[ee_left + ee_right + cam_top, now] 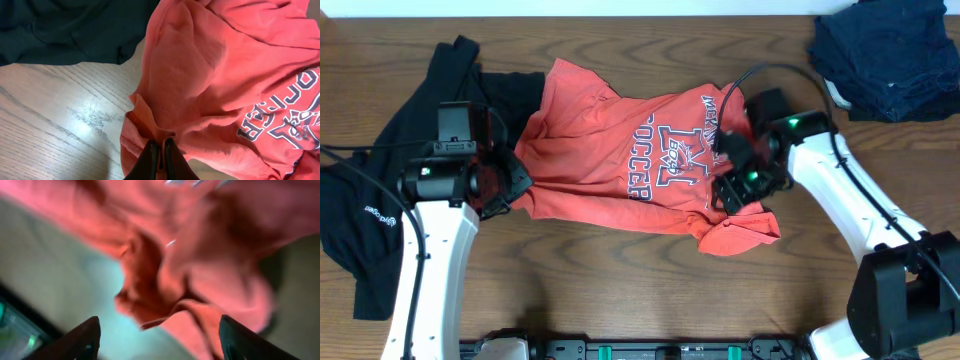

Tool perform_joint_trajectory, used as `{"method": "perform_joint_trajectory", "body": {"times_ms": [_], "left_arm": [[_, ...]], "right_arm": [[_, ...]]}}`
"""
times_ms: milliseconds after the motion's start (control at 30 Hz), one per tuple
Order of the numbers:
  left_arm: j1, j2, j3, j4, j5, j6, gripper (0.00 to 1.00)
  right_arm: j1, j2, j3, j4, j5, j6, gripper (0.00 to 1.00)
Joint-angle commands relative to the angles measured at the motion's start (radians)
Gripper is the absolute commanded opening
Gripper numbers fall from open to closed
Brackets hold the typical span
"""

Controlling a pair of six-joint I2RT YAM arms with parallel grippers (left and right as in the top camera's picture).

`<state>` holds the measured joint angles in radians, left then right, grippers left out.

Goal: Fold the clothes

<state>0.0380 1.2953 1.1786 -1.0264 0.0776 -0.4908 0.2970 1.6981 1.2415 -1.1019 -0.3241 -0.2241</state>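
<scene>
The red-orange T-shirt (610, 140) lies crumpled across the middle of the wooden counter (620, 285), somewhat nearer the far edge, with its varsity lettering (665, 155) face up. The left claw (160, 157) sits at the shirt's left end. Its two fingers are pressed together on a bunched fold of the red fabric, and that fold rises into a ridge well above the counter. The right claw (159, 340) hovers over the shirt's right end with its fingers (85, 340) spread wide. It holds nothing, and the blurred red cloth lies loose below the gap between them.

A black top (380, 215) with a small white logo is spread beside the left edge, partly under the left arm, and its upper part runs beneath the shirt's left side. A heap of dark blue clothes (885, 60) sits at the far right corner, well apart from the shirt.
</scene>
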Motion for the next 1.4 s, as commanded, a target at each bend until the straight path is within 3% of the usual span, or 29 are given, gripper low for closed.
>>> {"method": "perform_joint_trajectory", "body": {"times_ms": [0, 433, 733, 833, 900, 1067, 1200, 1367], "left_arm": [[0.006, 0.041, -0.006, 0.005, -0.018, -0.001, 0.06], [0.006, 0.133, -0.006, 0.056, -0.019, 0.000, 0.06], [0.006, 0.133, -0.006, 0.065, -0.019, 0.008, 0.06], [0.006, 0.133, -0.006, 0.067, -0.019, 0.008, 0.06], [0.006, 0.133, -0.006, 0.069, -0.019, 0.008, 0.06], [-0.001, 0.115, 0.009, 0.095, -0.018, 0.048, 0.05], [-0.005, 0.050, 0.065, 0.132, -0.027, 0.101, 0.06], [-0.004, -0.071, 0.099, 0.217, -0.071, 0.101, 0.06]], "right_arm": [[0.022, 0.002, -0.042, -0.008, -0.058, -0.043, 0.74], [0.027, 0.002, -0.245, 0.256, -0.148, -0.039, 0.59], [0.034, 0.002, -0.303, 0.259, -0.154, -0.039, 0.42], [0.034, 0.002, -0.302, 0.254, -0.154, -0.039, 0.29], [0.034, 0.002, -0.299, 0.257, -0.151, -0.039, 0.04], [0.011, -0.013, -0.211, 0.235, -0.148, -0.016, 0.01], [-0.041, -0.060, -0.029, 0.157, -0.142, -0.012, 0.01], [-0.116, -0.119, 0.201, 0.094, 0.024, 0.084, 0.01]]}}
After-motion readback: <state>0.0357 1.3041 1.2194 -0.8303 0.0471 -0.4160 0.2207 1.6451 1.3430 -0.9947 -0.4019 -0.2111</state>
